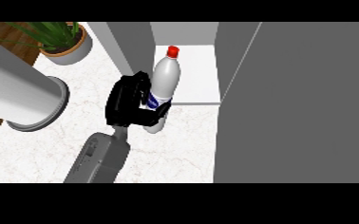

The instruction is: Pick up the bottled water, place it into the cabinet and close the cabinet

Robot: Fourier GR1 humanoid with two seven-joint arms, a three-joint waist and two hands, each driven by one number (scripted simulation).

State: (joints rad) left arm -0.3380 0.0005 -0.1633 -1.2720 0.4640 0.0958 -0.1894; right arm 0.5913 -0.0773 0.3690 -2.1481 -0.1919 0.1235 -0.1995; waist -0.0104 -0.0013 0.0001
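The bottled water [167,76] is white with a red cap and a blue label. It is held above the counter's top, at the front edge of the open cabinet's white shelf [200,83], with its cap pointing toward the inside. My left hand [129,99] is shut on the bottle's lower half from the left, and its fingers cover part of the label. The grey forearm [98,159] comes in from the lower edge. The cabinet's big grey door [294,104] stands open at the right. My right hand does not show.
A grey panel [129,42] borders the cabinet's opening on the left. A potted plant [64,42] stands at the back left. A large white cylinder [28,97] stands at the left edge. White marble counter [175,156] lies below the hand.
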